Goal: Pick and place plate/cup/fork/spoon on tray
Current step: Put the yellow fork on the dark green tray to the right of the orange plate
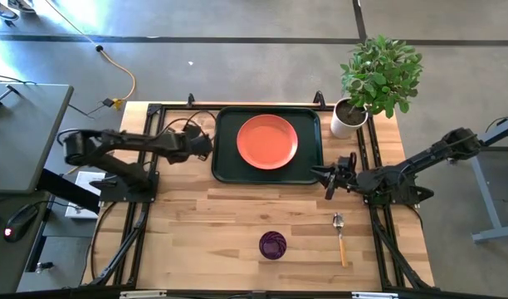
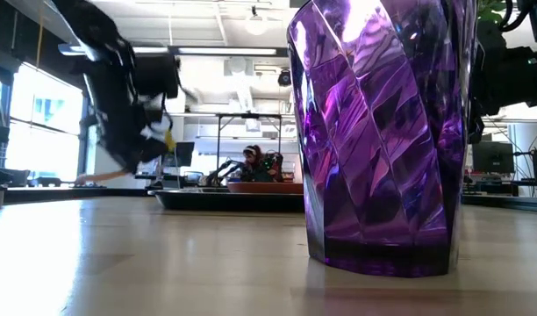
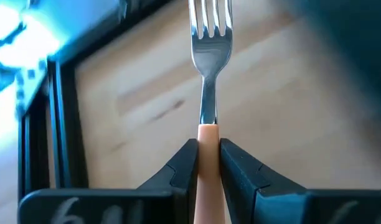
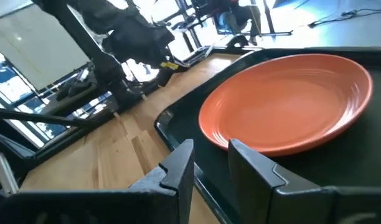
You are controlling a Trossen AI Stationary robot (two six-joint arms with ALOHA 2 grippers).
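Observation:
The orange-red plate [image 1: 267, 140] lies flat in the dark green tray [image 1: 225, 166] at the table's far middle. My left gripper [image 1: 206, 145] is just off the tray's left rim, above the table, shut on the fork [image 3: 210, 37]. My right gripper [image 1: 329, 178] is open and empty at the tray's near right corner; its fingers [image 4: 178, 167] face the plate [image 4: 290, 106]. The purple cup [image 1: 272, 244] stands upright on the table near the front edge and fills the low view [image 2: 383, 132]. The spoon [image 1: 340, 237] lies flat on the table to the cup's right. My left gripper pinches the fork's pale handle [image 3: 207, 142] between its two fingers, near where the handle meets the silver neck. The fork lies along the fingers and sticks out ahead of them, tines [image 3: 210, 18] away from the gripper. It is lifted clear of the table.
A potted plant [image 1: 372, 79] stands at the table's far right corner, next to the tray. Black frame rails [image 1: 142, 208] run along the table's left and right sides. Bare wood lies between the tray and the cup.

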